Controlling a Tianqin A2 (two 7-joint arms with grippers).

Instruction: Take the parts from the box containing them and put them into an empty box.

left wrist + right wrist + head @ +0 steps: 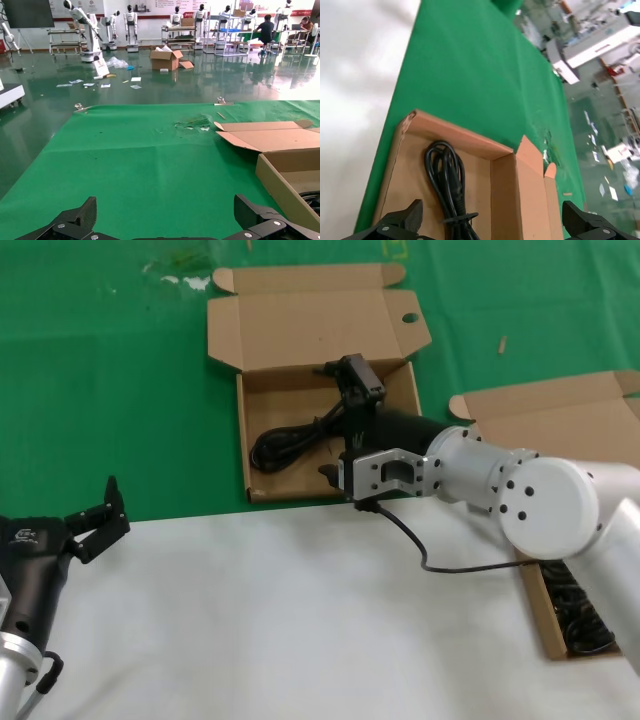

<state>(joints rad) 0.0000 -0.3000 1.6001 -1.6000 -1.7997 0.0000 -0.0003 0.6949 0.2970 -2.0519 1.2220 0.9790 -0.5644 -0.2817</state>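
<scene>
Hovering right gripper, jaws spread, over shallow brown cardboard box with round-holed lid | coiled black power cord lies inside | left gripper released, idle near table edge | withdraw straight upward, avoiding snagging cord.

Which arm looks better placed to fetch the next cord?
Probably the right. Its gripper hangs open over the holed box, with the other box of cords on its side. The left gripper sits far off.
</scene>
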